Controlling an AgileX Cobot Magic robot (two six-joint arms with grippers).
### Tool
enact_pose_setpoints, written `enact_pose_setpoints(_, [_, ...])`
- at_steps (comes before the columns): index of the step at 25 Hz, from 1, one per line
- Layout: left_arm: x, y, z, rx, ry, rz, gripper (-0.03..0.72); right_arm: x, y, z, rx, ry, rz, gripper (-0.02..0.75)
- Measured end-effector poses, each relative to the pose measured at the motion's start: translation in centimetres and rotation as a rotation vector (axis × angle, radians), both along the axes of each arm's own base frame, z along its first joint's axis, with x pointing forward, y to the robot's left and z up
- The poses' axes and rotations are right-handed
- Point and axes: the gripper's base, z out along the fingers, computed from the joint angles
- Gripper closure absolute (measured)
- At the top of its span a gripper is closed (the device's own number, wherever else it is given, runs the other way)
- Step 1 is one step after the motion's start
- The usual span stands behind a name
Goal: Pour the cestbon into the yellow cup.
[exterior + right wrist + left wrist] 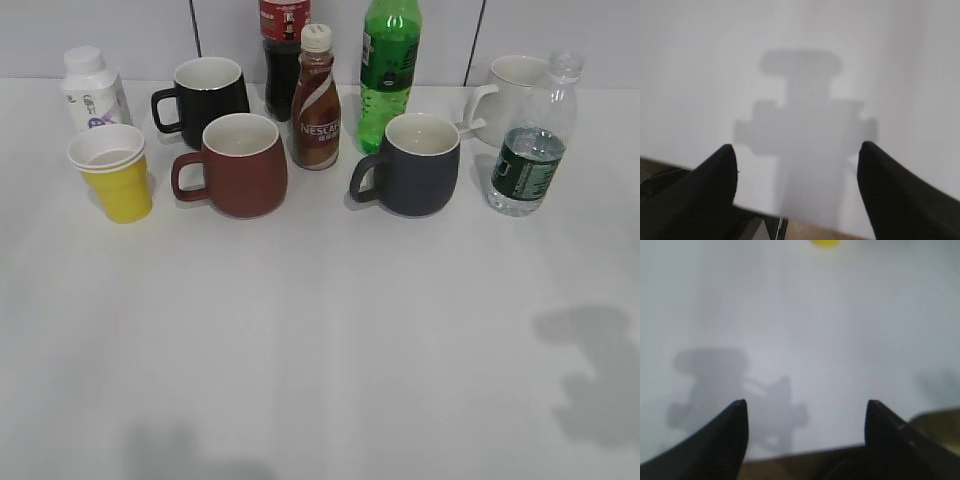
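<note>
The cestbon (530, 160), a clear bottle with a dark green label band, stands upright at the right of the exterior view, beside a white mug. The yellow cup (113, 173) stands at the far left; a sliver of it shows at the top edge of the left wrist view (825, 242). Neither gripper shows in the exterior view, only their shadows on the table. My left gripper (805, 412) is open and empty above bare table. My right gripper (796, 156) is open and empty above bare table.
A red-brown mug (234, 164), a black mug (205, 95), a dark grey mug (412, 163) and a white mug (513, 90) stand in the back rows. A Nescafe bottle (316, 100), a cola bottle (282, 50), a green soda bottle (388, 70) and a white bottle (92, 90) stand among them.
</note>
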Motion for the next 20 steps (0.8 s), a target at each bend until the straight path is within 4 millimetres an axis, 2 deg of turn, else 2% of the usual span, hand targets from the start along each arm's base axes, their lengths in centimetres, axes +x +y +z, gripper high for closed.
enact_pose_setpoints(3, [-1.3,0.4,-0.1,0.017,-0.007,-0.030,0.146,-3.3,-0.5,0.9,0.001,-0.032,0.015,0.182])
enact_pose_setpoints(7, [-3.1,0.9,0.2,0.023,-0.100,-0.064,0.147,-7.6,-1.3,1.6,0.017,-0.156,0.025,0.182])
enact_pose_setpoints(10, [-4.3,1.4,0.2,0.026,-0.173,-0.084,0.147,-10.1,-1.7,1.2,0.030,-0.239,0.027,0.182])
enact_pose_setpoints(12, [-5.0,1.6,0.0,0.023,-0.206,-0.091,0.147,-11.1,-1.9,0.4,0.035,-0.276,0.028,0.182])
enact_pose_setpoints(15, [-5.2,1.6,-1.4,0.025,-0.194,-0.101,0.147,-12.1,-2.0,-0.1,0.044,-0.348,0.028,0.182])
enact_pose_setpoints(20, [-5.0,1.5,-1.7,0.024,-0.217,-0.108,0.147,-11.9,-2.0,-0.3,0.057,-0.419,0.023,0.182])
